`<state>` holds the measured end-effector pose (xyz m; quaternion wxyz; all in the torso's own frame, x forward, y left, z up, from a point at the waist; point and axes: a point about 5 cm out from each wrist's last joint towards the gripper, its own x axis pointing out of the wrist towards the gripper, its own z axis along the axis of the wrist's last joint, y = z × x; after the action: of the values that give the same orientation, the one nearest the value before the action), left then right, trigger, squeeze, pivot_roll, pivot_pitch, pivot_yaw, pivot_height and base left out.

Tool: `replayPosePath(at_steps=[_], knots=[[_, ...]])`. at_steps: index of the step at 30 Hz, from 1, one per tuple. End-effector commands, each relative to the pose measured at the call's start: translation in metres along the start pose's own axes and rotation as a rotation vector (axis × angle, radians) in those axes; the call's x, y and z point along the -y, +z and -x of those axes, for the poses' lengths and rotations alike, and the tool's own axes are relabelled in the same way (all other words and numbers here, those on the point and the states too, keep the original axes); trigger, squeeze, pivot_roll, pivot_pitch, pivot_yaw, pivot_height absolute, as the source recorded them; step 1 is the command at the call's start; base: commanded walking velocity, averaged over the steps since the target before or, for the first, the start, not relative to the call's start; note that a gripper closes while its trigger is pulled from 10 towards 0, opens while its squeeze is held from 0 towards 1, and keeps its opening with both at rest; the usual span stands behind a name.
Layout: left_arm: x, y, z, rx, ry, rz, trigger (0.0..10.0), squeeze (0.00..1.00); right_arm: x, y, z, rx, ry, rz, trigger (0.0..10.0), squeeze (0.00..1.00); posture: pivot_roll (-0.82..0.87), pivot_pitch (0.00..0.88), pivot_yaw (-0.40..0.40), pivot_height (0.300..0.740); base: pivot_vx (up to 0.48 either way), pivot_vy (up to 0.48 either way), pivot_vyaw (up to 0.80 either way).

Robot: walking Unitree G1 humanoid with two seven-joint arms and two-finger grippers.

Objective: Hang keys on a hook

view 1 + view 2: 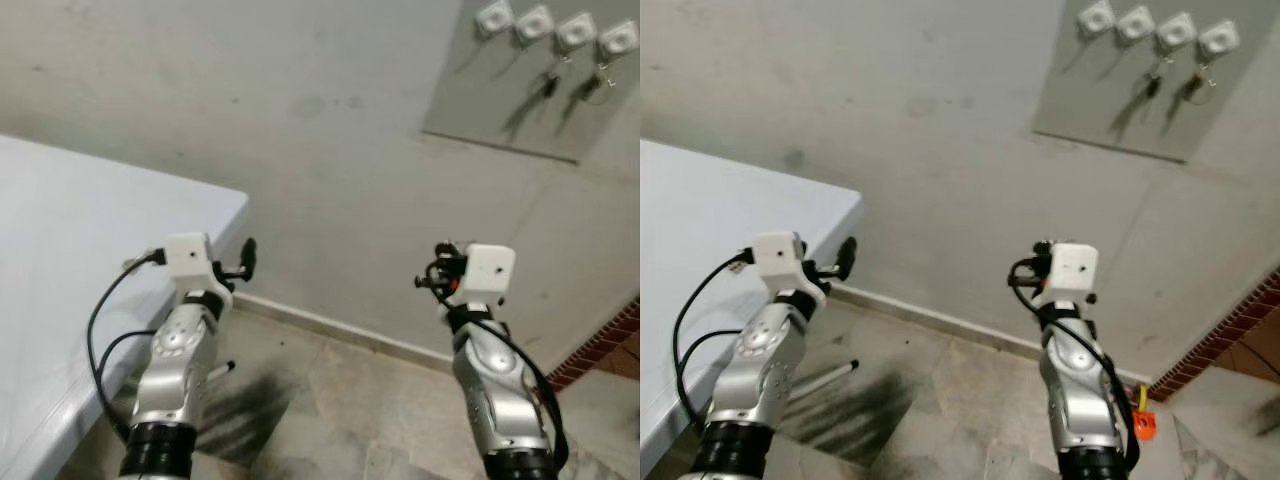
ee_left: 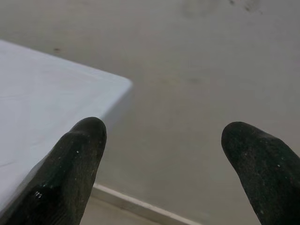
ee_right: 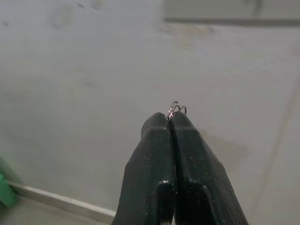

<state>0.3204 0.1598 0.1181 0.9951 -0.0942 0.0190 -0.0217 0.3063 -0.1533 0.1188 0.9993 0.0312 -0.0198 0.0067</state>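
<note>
A white counter [image 1: 60, 280] filled the left of the head views, and a grey panel [image 1: 530, 120] in the upper right of the frame carried four white hooks [image 1: 535, 22], two already holding keys. The left gripper [image 2: 164, 154] hung with fingers wide apart beside the counter's corner. The right wrist view showed the right gripper [image 3: 171, 123] clamped together on a small key ring [image 3: 177, 109], peeking just past the fingertips.

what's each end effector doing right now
left end effector: open, empty.
right end effector: closed on a key ring.
</note>
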Motion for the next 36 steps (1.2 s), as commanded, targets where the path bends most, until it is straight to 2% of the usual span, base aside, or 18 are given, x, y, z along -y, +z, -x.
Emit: replayPosePath(at_steps=[1,17,25,33,36], knots=[[0.0057,0.0013,-0.0028,-0.004,-0.012,-0.001,10.0,0.00,0.0046,0.0028,-0.0015,0.008,-0.017,0.004,10.0,0.00,-0.01,0.059,0.010,0.740,0.000,0.000,-0.72],[0.0087,0.0010,-0.0034,-0.008,-0.024,-0.017,10.0,0.00,0.0049,0.0027,-0.0008,0.014,-0.021,-0.014,10.0,0.00,-0.01,0.062,0.007,0.740,0.000,0.000,-0.72],[0.0101,0.0010,-0.0025,-0.009,-0.042,-0.036,10.0,0.00,0.0053,0.0063,-0.0008,0.031,-0.034,-0.015,10.0,0.00,-0.02,0.057,0.005,0.740,0.000,0.000,0.00],[0.0070,0.0025,-0.0012,-0.009,-0.058,-0.072,10.0,0.00,0.0115,0.0035,0.0006,-0.014,-0.066,-0.036,10.0,0.00,-0.03,0.047,0.010,0.740,0.000,0.000,0.00],[0.0058,0.0029,-0.0015,-0.014,-0.059,-0.071,10.0,0.00,0.0108,0.0044,0.0018,-0.015,-0.041,-0.028,10.0,0.00,-0.03,0.047,0.010,0.740,0.000,0.000,0.00]])
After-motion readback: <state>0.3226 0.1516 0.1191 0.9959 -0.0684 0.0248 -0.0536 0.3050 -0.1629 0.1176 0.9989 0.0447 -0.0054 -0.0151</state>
